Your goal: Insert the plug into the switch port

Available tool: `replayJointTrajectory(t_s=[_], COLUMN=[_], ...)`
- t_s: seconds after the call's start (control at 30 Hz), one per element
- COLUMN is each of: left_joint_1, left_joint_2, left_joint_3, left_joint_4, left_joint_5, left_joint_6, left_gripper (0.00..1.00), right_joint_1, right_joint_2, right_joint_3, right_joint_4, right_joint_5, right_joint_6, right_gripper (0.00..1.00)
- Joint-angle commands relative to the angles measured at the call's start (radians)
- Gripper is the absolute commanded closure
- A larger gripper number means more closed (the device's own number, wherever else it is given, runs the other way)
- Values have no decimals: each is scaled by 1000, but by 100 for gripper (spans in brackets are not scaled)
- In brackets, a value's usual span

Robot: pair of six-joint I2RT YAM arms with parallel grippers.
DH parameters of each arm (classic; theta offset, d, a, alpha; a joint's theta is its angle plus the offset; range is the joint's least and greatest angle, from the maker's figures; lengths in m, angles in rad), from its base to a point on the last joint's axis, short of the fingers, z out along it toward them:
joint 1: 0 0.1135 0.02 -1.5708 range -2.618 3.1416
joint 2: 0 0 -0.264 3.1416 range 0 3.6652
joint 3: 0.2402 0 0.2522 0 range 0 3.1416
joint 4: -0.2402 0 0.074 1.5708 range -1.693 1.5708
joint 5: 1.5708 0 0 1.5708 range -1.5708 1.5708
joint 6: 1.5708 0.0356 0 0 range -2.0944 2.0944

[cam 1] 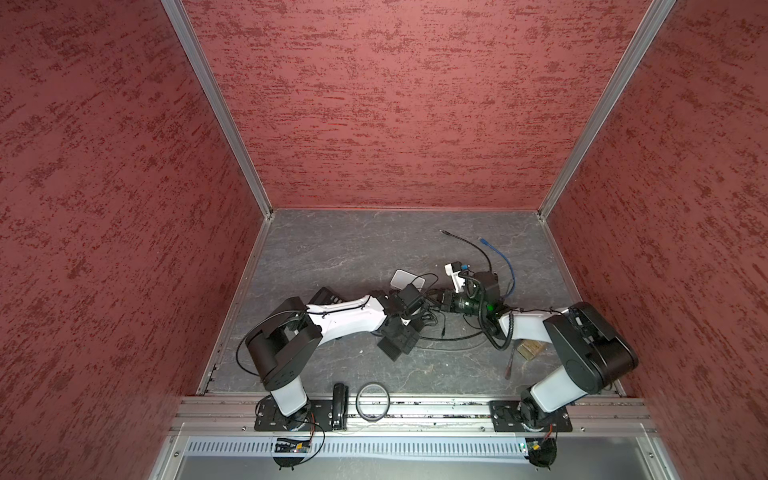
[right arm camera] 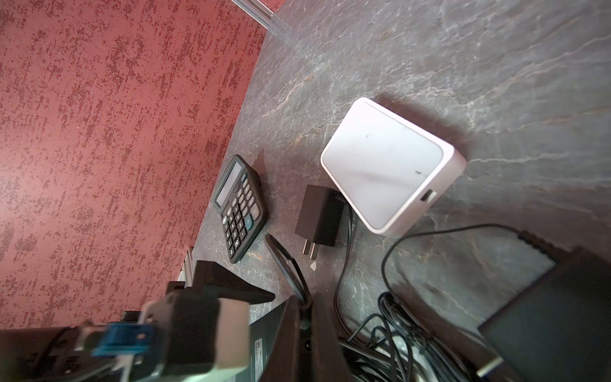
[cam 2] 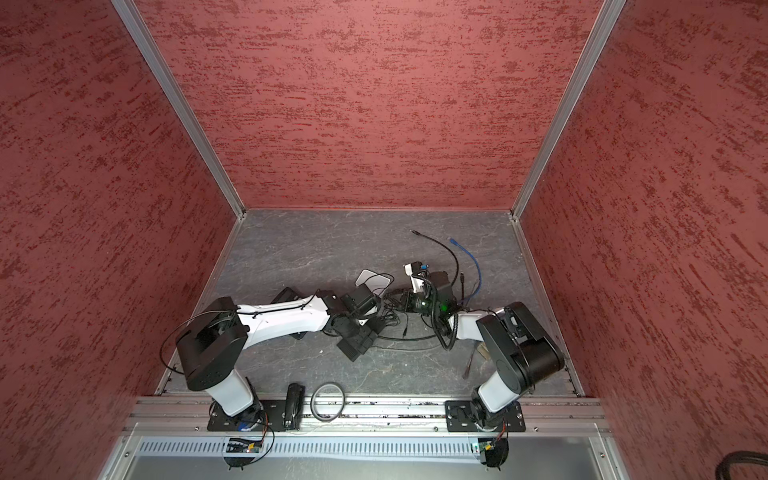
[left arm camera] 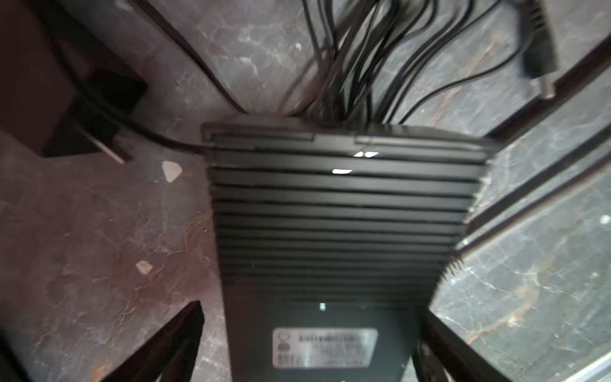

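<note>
The left fingers (left arm camera: 178, 337) stand spread wide, one on each side of the labelled end of the black finned switch (left arm camera: 340, 215). I cannot tell whether they touch it. The left gripper (left arm camera: 312, 311) sits over that end. The right fingers (right arm camera: 325, 330) are pressed together, pinching a black cable (right arm camera: 284, 261) that rises out of the slit of the right gripper (right arm camera: 305, 299).

Around them, from the left: a calculator (right arm camera: 239, 211) lies by the left wall. Right of it a power adapter (right arm camera: 319, 218) has its prongs pointing toward the near side, and just beside that is a white box (right arm camera: 386, 168). A heap of thin black leads (left arm camera: 347, 66) crowds the switch's right end, between the two grippers (the thickest clutter on the table (cam 1: 332, 249)). A blue cable (cam 1: 505, 262) curves at the far right.

The plug (left arm camera: 542, 72), a small barrel type, lies right of the switch, past the left fingertips and apart from them. In a top view the plug (cam 1: 444, 331) sits close to the right fingers, on their near side.

The switch's ports are hidden behind the leads. Whether the pinched cable belongs to the plug is unclear, and the left wrist view is blurred.
</note>
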Motion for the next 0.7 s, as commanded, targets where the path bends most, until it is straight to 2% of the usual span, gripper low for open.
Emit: replayJointTrajectory(t_s=[0.0, 0.4, 0.67], left_joint_1=[3, 15, 14], left_joint_2=[20, 53, 83], left_joint_3=[28, 39, 45], left_joint_4=[-9, -8, -24], left_joint_5=[-1, 0, -9], left_joint_6=[-16, -22, -41], left_gripper=[8, 31, 26], right_joint_1=[-3, -3, -4], right_joint_2=[4, 6, 6], right_joint_3=[-2, -5, -6], right_joint_4=[38, 47, 49], right_joint_5=[-10, -11, -11], right_joint_6=[13, 13, 12], right_gripper=[93, 93, 92])
